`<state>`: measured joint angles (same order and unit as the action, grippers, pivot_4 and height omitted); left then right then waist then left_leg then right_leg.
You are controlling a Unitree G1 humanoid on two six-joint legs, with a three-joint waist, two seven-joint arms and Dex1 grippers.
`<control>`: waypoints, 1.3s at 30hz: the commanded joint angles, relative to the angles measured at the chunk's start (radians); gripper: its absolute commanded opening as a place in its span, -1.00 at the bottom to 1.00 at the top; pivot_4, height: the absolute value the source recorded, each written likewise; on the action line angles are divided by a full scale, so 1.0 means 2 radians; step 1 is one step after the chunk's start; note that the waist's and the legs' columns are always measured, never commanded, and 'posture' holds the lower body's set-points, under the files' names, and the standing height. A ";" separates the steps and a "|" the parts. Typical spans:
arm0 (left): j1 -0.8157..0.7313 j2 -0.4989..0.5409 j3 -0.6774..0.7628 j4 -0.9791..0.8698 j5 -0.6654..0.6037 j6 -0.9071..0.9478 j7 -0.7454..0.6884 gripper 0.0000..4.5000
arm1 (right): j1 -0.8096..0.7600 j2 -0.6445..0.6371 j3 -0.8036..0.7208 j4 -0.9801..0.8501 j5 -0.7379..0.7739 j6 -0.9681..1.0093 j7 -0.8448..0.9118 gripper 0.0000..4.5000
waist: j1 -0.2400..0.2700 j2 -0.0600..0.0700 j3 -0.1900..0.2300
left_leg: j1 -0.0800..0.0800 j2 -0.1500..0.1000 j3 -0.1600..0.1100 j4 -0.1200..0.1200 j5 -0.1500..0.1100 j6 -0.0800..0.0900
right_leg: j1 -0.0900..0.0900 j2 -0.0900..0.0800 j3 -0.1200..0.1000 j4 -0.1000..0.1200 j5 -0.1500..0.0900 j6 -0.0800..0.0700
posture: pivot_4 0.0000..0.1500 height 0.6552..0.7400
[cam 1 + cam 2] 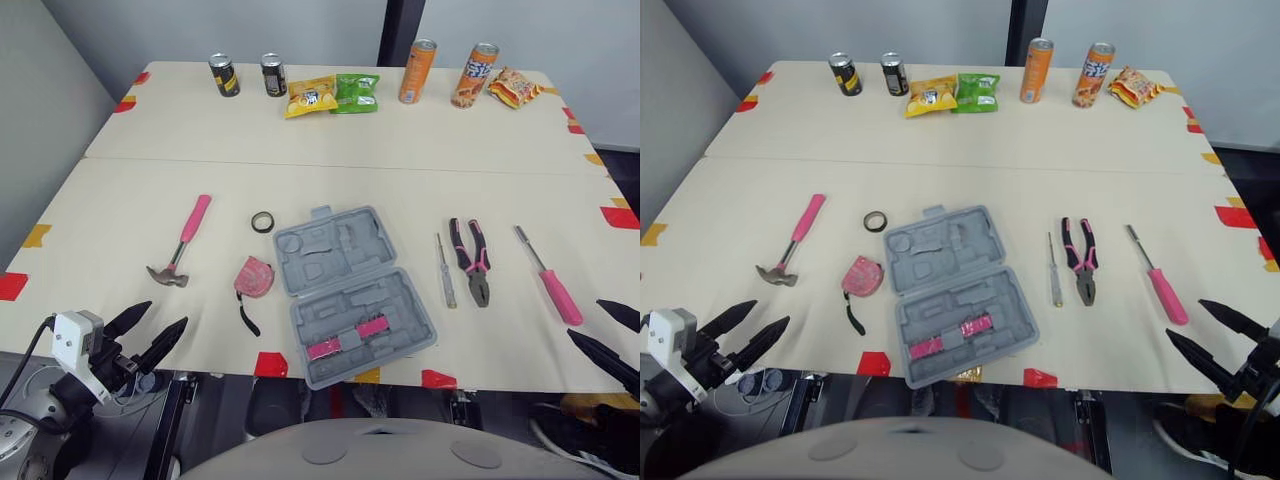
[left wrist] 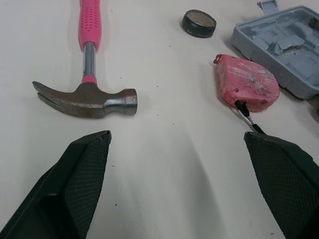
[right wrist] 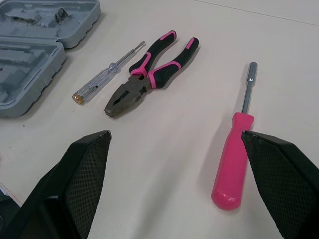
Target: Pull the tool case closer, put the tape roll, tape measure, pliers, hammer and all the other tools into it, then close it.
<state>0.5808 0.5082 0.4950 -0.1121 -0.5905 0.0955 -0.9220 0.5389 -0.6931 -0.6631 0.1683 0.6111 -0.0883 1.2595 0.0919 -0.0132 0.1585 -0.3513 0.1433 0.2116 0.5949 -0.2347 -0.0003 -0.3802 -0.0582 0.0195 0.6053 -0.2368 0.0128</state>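
Beige table holds the open tool case near its front edge, with hammer, tape roll and tape measure left of it, pliers right. Both the left gripper and right gripper hover spread, empty. Best to hook the case's near rim and drag straight — sparing the tape measure.

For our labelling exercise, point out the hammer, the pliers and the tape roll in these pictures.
hammer (image 2: 89, 98), left wrist view, on the steel head.
pliers (image 3: 136, 85), right wrist view, near the pivot.
tape roll (image 2: 198, 31), left wrist view, on its black outer wall.
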 commanded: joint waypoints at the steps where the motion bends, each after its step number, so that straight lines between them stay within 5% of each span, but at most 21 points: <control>1: -0.003 0.005 0.010 -0.017 -0.007 0.008 0.004 1.00 | -0.005 -0.009 -0.016 -0.007 0.007 0.003 0.003 0.96 | 0.000 0.000 0.000 | 0.000 0.000 0.000 0.000 0.000 0.000 | 0.000 0.000 0.000 0.000 0.000 0.000 | 1.00 1.00; 12: -0.090 0.046 -0.049 -0.123 -0.013 0.068 0.004 1.00 | -0.098 -0.024 0.068 -0.143 -0.002 0.085 -0.058 0.96 | -0.002 0.001 0.000 | 0.000 0.000 0.000 0.001 0.003 0.004 | 0.000 0.000 0.000 0.002 0.000 0.000 | 1.00 1.00; 15: -0.113 0.067 -0.074 -0.148 0.026 0.094 0.042 1.00 | -0.150 -0.046 0.118 -0.189 -0.008 0.136 -0.081 0.96 | -0.006 0.001 0.000 | 0.000 0.000 0.000 0.002 0.003 0.004 | -0.001 0.000 0.000 0.004 0.000 0.000 | 1.00 1.00; 20: -0.147 0.114 -0.125 -0.155 0.022 0.123 -0.005 1.00 | -0.294 -0.078 0.240 -0.197 -0.035 0.196 -0.061 0.96 | -0.011 0.001 0.000 | 0.000 0.001 -0.001 0.003 0.004 0.004 | -0.001 0.000 0.000 0.006 0.000 0.000 | 1.00 1.00; 22: -0.154 0.120 -0.141 -0.150 0.020 0.130 -0.021 1.00 | -0.349 -0.083 0.292 -0.171 -0.069 0.203 -0.048 0.74 | -0.012 0.001 0.000 | 0.000 0.001 -0.001 0.003 0.004 0.004 | -0.001 0.000 -0.001 0.006 0.000 -0.001 | 1.00 1.00; 33: -0.177 0.121 -0.225 -0.128 0.070 0.135 -0.030 -0.61 | -0.504 -0.072 0.469 -0.051 -0.215 0.154 0.042 -0.91 | -0.014 0.001 -0.001 | -0.012 0.001 -0.002 0.011 0.004 0.004 | -0.011 0.000 -0.002 0.014 -0.001 -0.004 | 1.00 1.00; 35: -0.183 0.115 -0.241 -0.123 0.085 0.133 -0.021 -0.95 | -0.521 -0.067 0.491 -0.032 -0.242 0.139 0.049 -1.00 | -0.017 0.001 -0.001 | -0.012 0.001 -0.002 0.012 0.004 0.004 | -0.011 0.000 -0.002 0.015 -0.001 -0.004 | 1.00 1.00; 39: -0.192 0.105 -0.258 -0.118 0.099 0.136 -0.009 -0.98 | -0.537 -0.054 0.509 -0.015 -0.269 0.130 0.049 -1.00 | -0.020 0.001 -0.001 | -0.011 0.001 -0.003 0.013 0.004 0.004 | -0.011 0.000 -0.002 0.017 -0.002 -0.004 | 1.00 1.00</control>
<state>0.2042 0.7185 -0.0181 -0.3455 -0.4030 0.3693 -0.9475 -0.5125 -0.8027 0.3548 0.1338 0.0904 0.1895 1.3480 0.0523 -0.0107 0.1572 -0.3741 0.1455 0.2064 0.6219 -0.2264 0.0069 -0.4020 -0.0588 0.0155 0.6395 -0.2402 0.0041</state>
